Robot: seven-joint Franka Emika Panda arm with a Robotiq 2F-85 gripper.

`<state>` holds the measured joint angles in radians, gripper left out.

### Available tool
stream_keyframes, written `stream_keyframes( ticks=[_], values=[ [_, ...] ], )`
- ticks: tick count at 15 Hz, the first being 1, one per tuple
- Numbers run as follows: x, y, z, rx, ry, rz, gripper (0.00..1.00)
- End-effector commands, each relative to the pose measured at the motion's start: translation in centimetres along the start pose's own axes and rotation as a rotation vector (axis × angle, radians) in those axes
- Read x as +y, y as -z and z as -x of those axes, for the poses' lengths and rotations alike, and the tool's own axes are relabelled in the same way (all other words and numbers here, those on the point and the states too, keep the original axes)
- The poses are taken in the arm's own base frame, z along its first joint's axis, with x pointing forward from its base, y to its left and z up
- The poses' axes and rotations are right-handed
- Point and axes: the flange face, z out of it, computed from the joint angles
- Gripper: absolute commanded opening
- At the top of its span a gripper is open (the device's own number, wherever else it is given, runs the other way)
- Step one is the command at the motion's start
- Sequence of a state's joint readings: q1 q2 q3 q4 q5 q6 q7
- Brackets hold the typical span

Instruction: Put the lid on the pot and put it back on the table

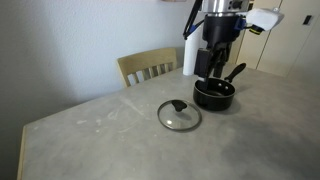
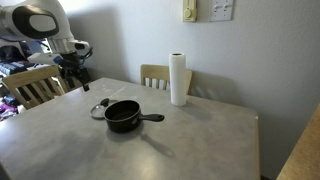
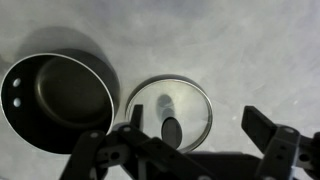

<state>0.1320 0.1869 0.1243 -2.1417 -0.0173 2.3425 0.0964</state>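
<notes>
1. Jaw state: the jaws are released and spread wide, with nothing between them. In the wrist view the two fingers (image 3: 262, 125) rise from the lower edge, clear of the bench (image 3: 250, 50).
2. Lid position: the lid (image 3: 168, 108) lies flat on the bench with its knob (image 3: 172, 130) up, just beside the pot (image 3: 60, 95). The two rims do not touch.
3. Pot position: the pot stands upright and empty on the bench. Its handle (image 2: 152, 118) points to the side away from the lid.
4. Step in hand (judgement): the lid is not yet grasped. The next move is a descent onto the knob.
5. Hazard, off-centre closure: in the wrist view the knob sits nearer one finger than the other. If the jaws close from this alignment, one finger would likely reach the knob first. That could push the lid across the bench away from the pot.
6. Hazard, slip: the knob is small and looks smooth. A shallow or skewed hold may let the lid tilt or drop, and a glass lid falling on a hard bench may break.
7. Hazard, misseating: the pot is small and nothing holds it in place. A lid brought in tilted could strike the rim, shift the pot or rest crooked.
8. Hazard, surroundings: a paper towel roll (image 2: 178, 80) stands on the bench near the pot. A wide sideways sweep of the arm could topple it.
</notes>
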Motion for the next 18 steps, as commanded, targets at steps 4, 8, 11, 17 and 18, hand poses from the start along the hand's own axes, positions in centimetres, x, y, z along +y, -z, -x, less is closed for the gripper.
stream_keyframes(
  ticks=[4, 8, 11, 17, 18],
  values=[
    [1.1, -2.6, -2.9, 0.083, -0.143, -0.011, 1.0],
    [1.2, -5.3, -5.9, 0.095, -0.111, -0.029, 1.0],
    [1.0, -7.1, -8.2, 0.094, -0.056, -0.036, 1.0],
    [0.2, -10.4, -11.3, 0.068, 0.131, -0.041, 1.0],
    [0.0, -10.8, -11.5, 0.055, 0.158, -0.037, 1.0]
  ],
)
